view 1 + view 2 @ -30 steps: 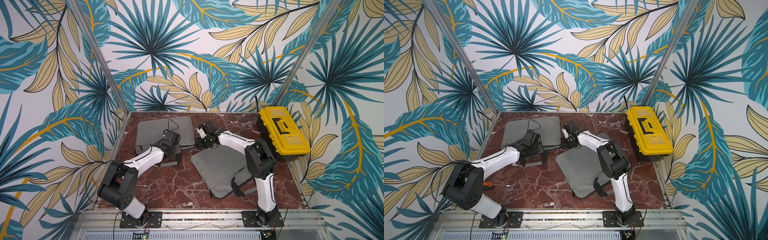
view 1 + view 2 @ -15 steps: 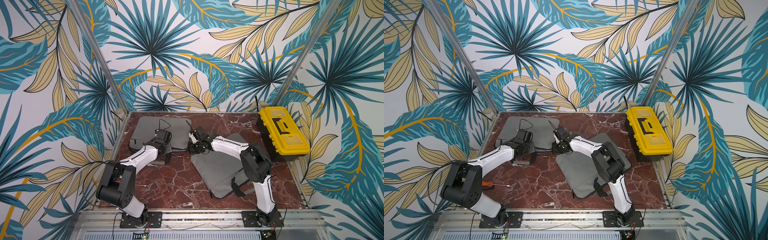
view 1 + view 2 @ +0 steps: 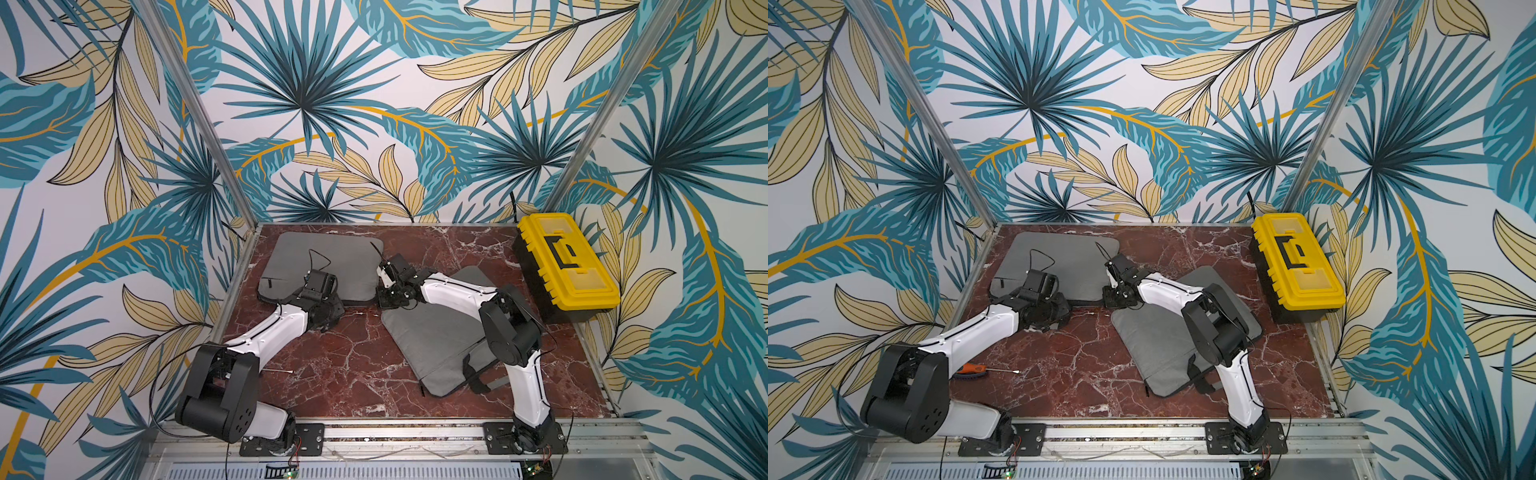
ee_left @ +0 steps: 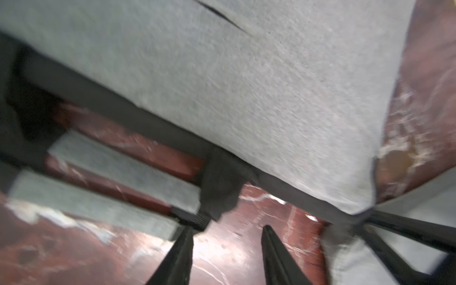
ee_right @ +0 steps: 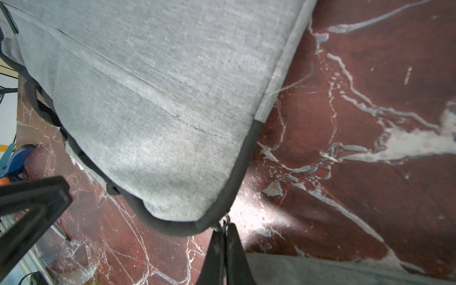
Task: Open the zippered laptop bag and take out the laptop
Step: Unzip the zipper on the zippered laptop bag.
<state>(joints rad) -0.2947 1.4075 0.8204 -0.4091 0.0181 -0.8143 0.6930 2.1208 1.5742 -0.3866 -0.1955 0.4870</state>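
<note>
Laptop bag (image 3: 336, 259) plus second grey bag (image 3: 432, 345); left tool (image 4: 228, 228) apart, right tool (image 5: 223, 229) pinching zipper pull (image 5: 220, 223).

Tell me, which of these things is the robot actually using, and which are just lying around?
In use: gray laptop bag at the back, its zipper pull, right gripper, left gripper.
Lying about: second gray bag nearer the front, yellow toolbox, orange-handled screwdriver.
</note>
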